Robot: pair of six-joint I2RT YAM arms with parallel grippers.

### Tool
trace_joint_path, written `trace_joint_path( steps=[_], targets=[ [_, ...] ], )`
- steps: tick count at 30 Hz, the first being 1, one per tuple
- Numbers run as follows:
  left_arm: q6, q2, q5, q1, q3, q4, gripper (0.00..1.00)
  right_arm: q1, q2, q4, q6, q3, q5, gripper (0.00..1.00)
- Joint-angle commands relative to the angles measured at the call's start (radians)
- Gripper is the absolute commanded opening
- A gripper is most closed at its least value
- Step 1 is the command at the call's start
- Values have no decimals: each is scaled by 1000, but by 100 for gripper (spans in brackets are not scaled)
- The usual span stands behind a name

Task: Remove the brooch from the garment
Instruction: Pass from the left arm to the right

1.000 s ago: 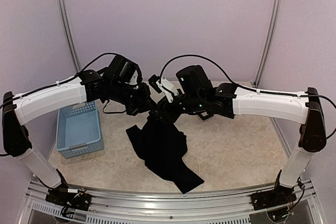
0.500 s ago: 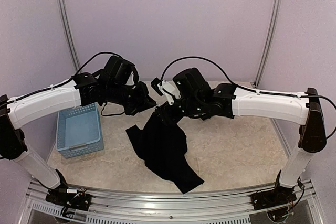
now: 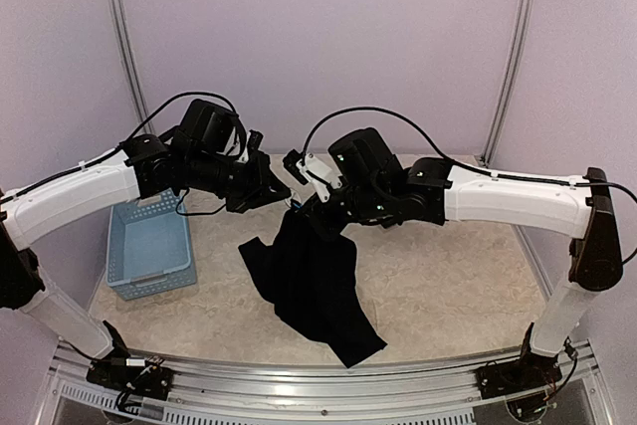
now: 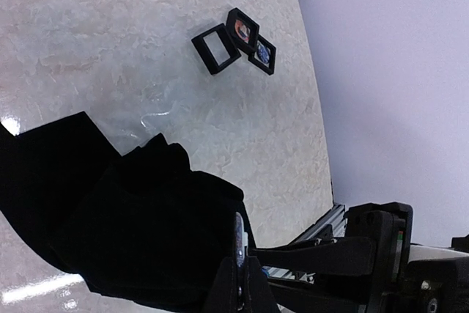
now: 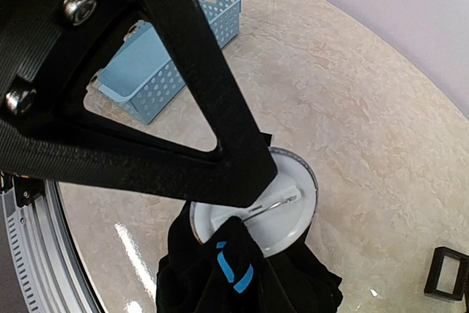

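We see the black cloth garment (image 3: pixel 314 281) hanging in a peak beneath the right gripper (image 3: pixel 305 208) at mid-table. Its lower tail lies on the pale marbled tabletop (image 3: pixel 448 266), close to the near aluminium rail (image 3: pixel 299 387). Bare marble runs from the cloth to the table's right edge. On the left, the light-blue perforated plastic basket (image 3: pixel 149 246) sits well apart from the cloth. Three small black square frames (image 4: pixel 233 40) lie near the far corner.

The left gripper (image 4: pixel 239 269) has its fingers pressed together on the rim of the round white pin-backed brooch (image 5: pixel 286 214), which sits just above the garment's blue-marked neck.

Since a second ago, the left arm has moved slightly up and leftward, so its gripper now stands a little away from the right one, where before they crowded together. The cloth's tail and the basket have not moved.

The right gripper's fingers are nearly together. We cannot tell whether the pin still pierces the cloth, and the brooch's front is hidden.
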Motion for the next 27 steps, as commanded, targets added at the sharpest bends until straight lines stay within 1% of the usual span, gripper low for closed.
trace_joint_path(
  steps=[1, 5, 9, 10, 12, 16, 21, 23, 27],
  targets=[
    [208, -23, 222, 4, 29, -42, 0, -20, -50, -17, -51, -27, -37, 2],
    [290, 0, 288, 3, 50, -106, 0, -51, -82, 2, -89, -56, -166, 1],
    [372, 47, 270, -4, 120, -219, 0, -68, -100, -7, -138, -70, -377, 1],
    [397, 60, 264, -9, 140, -244, 0, -73, -98, -19, -138, -68, -401, 1],
    [443, 91, 262, -18, 172, -280, 0, -84, -94, -42, -138, -67, -419, 0],
    [492, 122, 278, -25, 190, -302, 0, -114, -108, -51, -136, -87, -418, 0],
    [544, 147, 214, -42, 234, -381, 0, -199, -128, -28, -117, -106, -550, 0],
    [557, 158, 200, -50, 249, -406, 0, -221, -127, -48, -119, -102, -573, 0],
    [559, 167, 228, -63, 263, -381, 0, -253, -127, -57, -127, -109, -605, 0]
  ],
)
